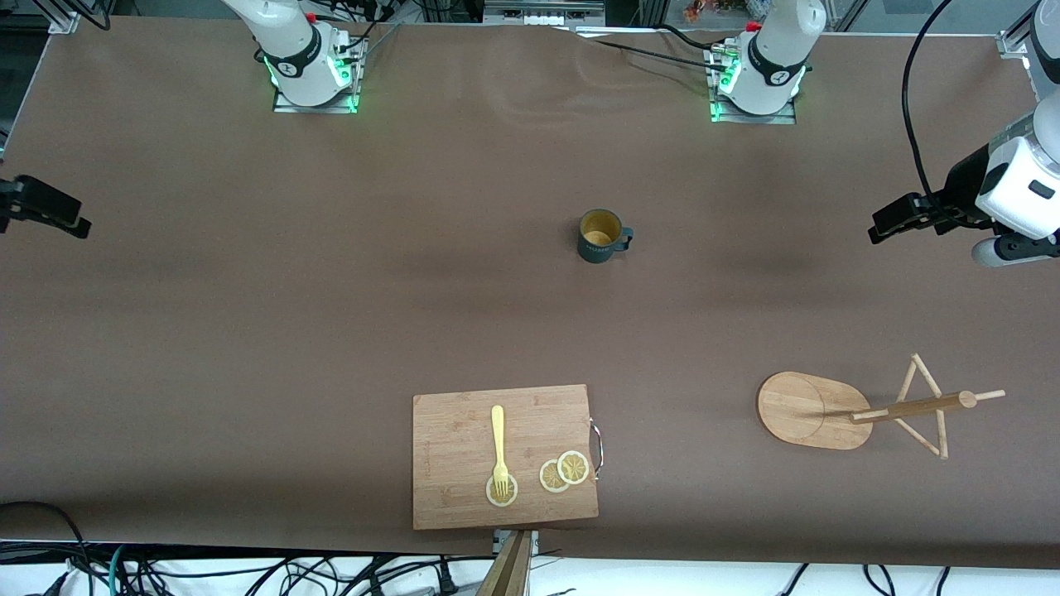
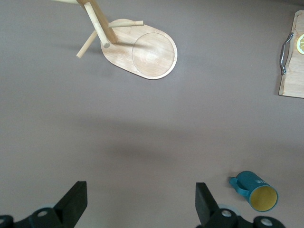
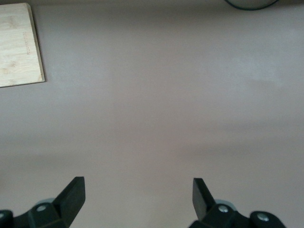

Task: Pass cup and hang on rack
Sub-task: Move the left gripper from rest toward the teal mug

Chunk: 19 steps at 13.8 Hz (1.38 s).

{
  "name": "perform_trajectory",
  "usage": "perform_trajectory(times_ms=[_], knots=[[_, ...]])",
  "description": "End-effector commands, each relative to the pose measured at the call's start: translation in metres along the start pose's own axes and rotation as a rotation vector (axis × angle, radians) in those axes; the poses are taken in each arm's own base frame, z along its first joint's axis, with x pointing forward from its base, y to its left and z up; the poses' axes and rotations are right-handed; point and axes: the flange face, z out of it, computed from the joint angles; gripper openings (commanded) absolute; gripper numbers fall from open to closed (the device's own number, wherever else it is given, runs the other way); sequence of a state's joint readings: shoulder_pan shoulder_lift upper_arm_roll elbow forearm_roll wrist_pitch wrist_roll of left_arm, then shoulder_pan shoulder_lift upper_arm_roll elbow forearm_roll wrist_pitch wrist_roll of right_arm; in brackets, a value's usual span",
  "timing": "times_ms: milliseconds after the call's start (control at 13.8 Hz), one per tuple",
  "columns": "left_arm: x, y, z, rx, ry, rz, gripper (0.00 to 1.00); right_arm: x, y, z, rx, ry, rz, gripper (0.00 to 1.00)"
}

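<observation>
The dark teal cup stands upright mid-table, its yellowish inside showing and its handle toward the left arm's end. It also shows in the left wrist view. The bamboo rack stands nearer the front camera, toward the left arm's end, with its post and crossing pegs; it also shows in the left wrist view. My left gripper hangs open and empty over the table's left-arm end. My right gripper hangs open and empty over the right-arm end.
A rectangular wooden cutting board lies by the table's front edge with a yellow fork and lemon slices on it. Its metal handle shows in the left wrist view, a corner in the right wrist view.
</observation>
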<state>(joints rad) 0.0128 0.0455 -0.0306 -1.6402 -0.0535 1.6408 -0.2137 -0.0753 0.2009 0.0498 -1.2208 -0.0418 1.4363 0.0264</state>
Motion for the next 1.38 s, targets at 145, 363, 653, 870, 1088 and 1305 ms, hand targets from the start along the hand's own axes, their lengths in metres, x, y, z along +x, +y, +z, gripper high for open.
perform_trajectory(times_ms=[145, 363, 653, 870, 1088, 1305], knots=[[0.001, 0.002, -0.001, 0.015, 0.002, 0.005, 1.00, -0.030, 0.012, 0.012, -0.008, -0.052, 0.008, 1.00], [0.004, 0.014, -0.007, 0.005, -0.010, 0.021, 1.00, -0.039, 0.013, 0.015, -0.008, -0.076, -0.070, 1.00], [0.000, 0.045, 0.002, 0.052, -0.092, 0.085, 1.00, -0.049, 0.015, 0.023, -0.008, -0.102, -0.065, 1.00], [-0.004, 0.046, 0.004, 0.038, -0.131, 0.158, 1.00, -0.052, 0.016, 0.026, -0.007, -0.110, -0.067, 1.00], [0.003, 0.076, 0.075, 0.033, -0.328, 0.492, 1.00, -0.048, 0.015, 0.032, -0.007, -0.122, -0.077, 1.00], [0.017, 0.060, 0.130, -0.043, -0.451, 0.611, 1.00, -0.046, 0.017, 0.033, -0.002, -0.119, -0.073, 1.00]])
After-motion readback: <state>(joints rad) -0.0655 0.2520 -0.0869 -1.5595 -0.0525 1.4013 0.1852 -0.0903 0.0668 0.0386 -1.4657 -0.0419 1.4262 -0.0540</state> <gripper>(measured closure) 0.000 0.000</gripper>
